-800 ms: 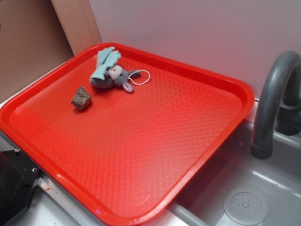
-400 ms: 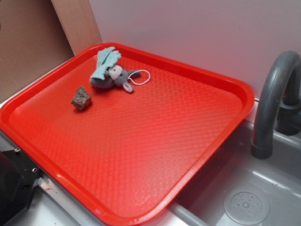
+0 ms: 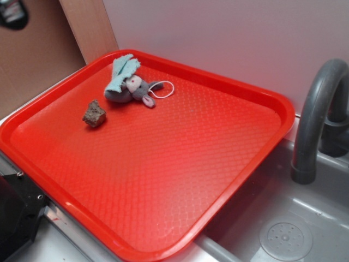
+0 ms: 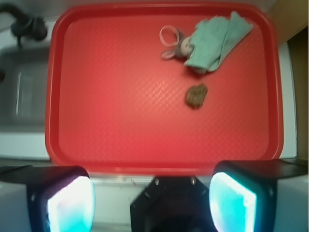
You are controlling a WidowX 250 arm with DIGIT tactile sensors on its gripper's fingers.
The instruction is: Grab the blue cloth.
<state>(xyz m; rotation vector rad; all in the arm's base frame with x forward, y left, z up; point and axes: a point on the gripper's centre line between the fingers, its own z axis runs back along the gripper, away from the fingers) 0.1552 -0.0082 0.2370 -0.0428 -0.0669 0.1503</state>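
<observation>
The blue cloth [image 3: 121,73] lies crumpled at the far left corner of the red tray [image 3: 180,164], draped partly over a grey plush mouse [image 3: 133,90]. From the wrist view the blue cloth [image 4: 215,41] is at the top right, far ahead of my gripper [image 4: 152,198]. The gripper is open, its two fingers wide apart over the tray's near edge with nothing between them. In the exterior view only a dark bit of the gripper [image 3: 12,13] shows at the top left corner, high above the tray.
A brown rock-like lump [image 3: 94,114] sits on the tray, a little nearer than the mouse. A grey faucet [image 3: 316,120] and sink basin [image 3: 283,229] are to the right of the tray. The robot's black base [image 3: 16,213] is at the front left.
A dark part of the gripper has come into view at the top left corner of the exterior view. Cloth, mouse and lump have not moved.
</observation>
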